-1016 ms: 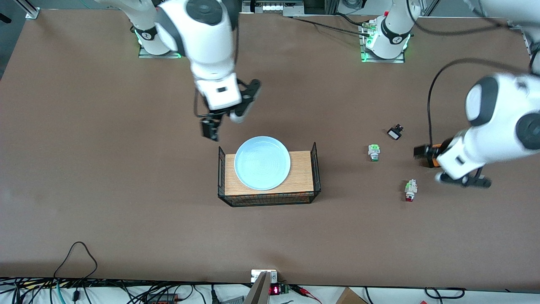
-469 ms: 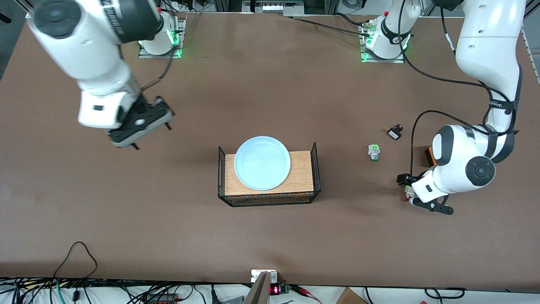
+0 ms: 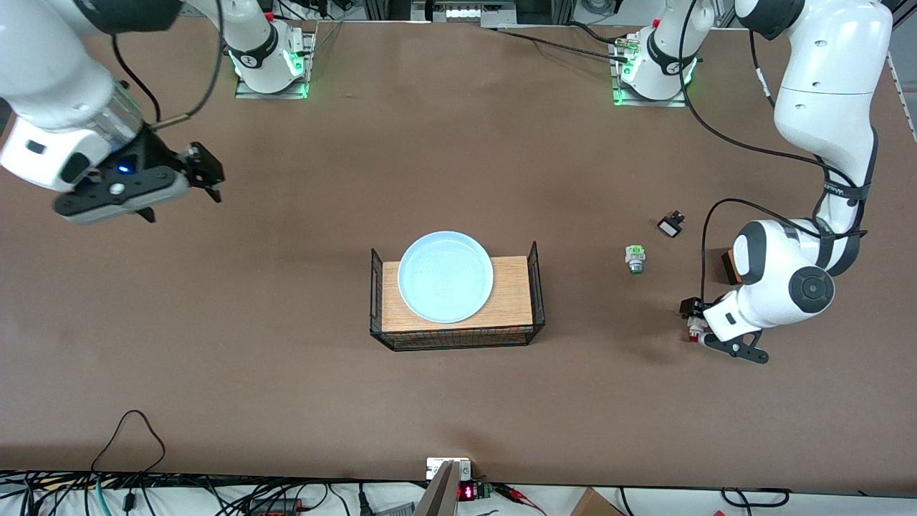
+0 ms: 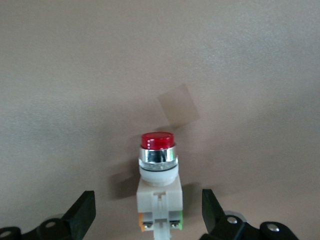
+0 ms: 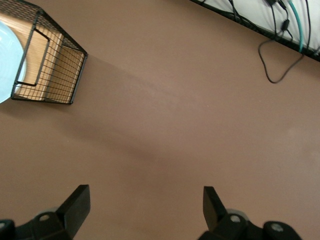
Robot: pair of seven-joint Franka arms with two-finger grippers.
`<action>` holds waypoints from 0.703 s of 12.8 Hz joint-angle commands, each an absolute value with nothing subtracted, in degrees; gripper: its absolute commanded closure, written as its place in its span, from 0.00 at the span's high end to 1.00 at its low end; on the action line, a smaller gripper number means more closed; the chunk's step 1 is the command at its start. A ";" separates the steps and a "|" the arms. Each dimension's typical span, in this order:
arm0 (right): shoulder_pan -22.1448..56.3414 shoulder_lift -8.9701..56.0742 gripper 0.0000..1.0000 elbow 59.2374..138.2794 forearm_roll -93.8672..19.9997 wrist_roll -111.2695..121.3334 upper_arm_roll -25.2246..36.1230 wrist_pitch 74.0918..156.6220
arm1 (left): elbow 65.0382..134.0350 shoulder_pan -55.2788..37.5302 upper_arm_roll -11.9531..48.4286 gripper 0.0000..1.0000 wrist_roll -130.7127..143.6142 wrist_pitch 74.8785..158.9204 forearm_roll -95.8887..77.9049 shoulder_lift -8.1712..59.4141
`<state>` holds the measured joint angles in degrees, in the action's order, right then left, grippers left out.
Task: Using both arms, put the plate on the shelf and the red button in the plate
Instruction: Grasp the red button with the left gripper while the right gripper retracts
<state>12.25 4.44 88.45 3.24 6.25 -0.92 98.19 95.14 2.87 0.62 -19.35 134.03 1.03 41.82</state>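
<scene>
The light blue plate (image 3: 445,276) lies on a wooden board inside a black wire basket (image 3: 536,287) at the table's middle. The red button (image 3: 692,334) lies on the table toward the left arm's end. In the left wrist view the red button (image 4: 158,170) shows its red cap, chrome ring and whitish body. My left gripper (image 3: 696,322) is low over it, open, with one finger (image 4: 82,215) on each side and not touching it. My right gripper (image 3: 208,172) is open and empty, up in the air over bare table toward the right arm's end.
A green-capped button (image 3: 635,258) and a small black part (image 3: 670,226) lie farther from the camera than the red button. An orange box (image 3: 727,266) is partly hidden by the left arm. The right wrist view shows the basket (image 5: 45,65) and cables (image 5: 280,40).
The right arm has swung away from the plate toward its own end of the table. The left gripper has come down over the red button and now straddles it.
</scene>
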 commanded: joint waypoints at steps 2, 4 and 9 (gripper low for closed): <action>6.60 1.07 1.00 90.95 -1.40 2.38 -1.32 94.57 | 96.07 2.55 0.88 0.34 -21.01 134.30 0.44 40.96; 3.88 0.09 1.00 92.37 -1.49 1.94 -1.32 94.57 | 95.36 2.37 0.97 0.13 -21.36 134.03 0.53 40.43; 3.69 -3.86 1.00 97.03 -2.29 -6.68 -1.41 95.18 | 92.04 0.89 1.32 0.04 -22.06 124.59 -0.08 35.35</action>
